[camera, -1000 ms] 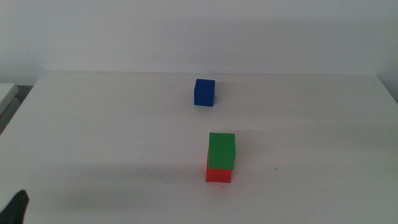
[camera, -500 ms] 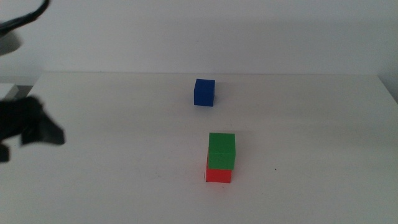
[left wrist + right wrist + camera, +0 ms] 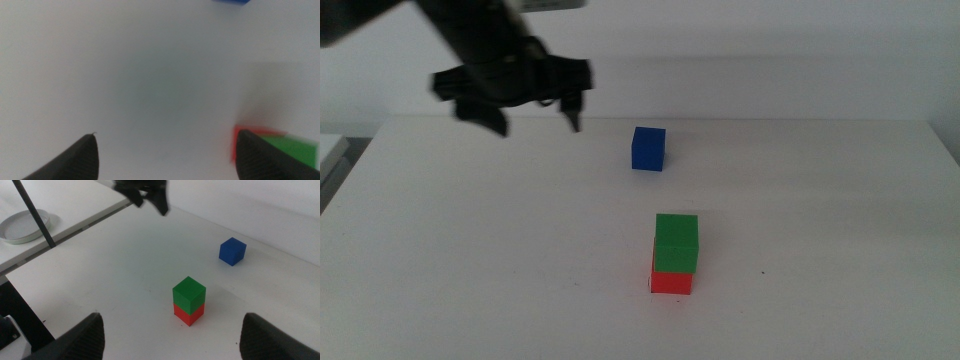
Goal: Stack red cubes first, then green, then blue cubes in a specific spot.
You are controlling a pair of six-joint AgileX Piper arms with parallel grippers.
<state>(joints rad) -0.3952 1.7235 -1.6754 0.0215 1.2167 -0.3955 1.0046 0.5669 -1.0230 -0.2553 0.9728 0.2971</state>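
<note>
The green cube sits on the red cube at the front centre of the white table, and a tiny dark speck marks the top just right of them. The blue cube stands alone further back. My left gripper hovers open and empty above the back left, to the left of the blue cube. In its wrist view its jaws are spread wide, with the stack's red cube by one jaw and the blue cube at the frame's edge. My right gripper is open, high over the table, out of the middle view.
A white round dish lies on a side surface beyond the table's left edge, beside a thin dark rod. The right wrist view also shows the left gripper, the green cube and the blue cube.
My left arm has swung up from the front left corner to the back left, toward the blue cube. The cubes have not moved.
</note>
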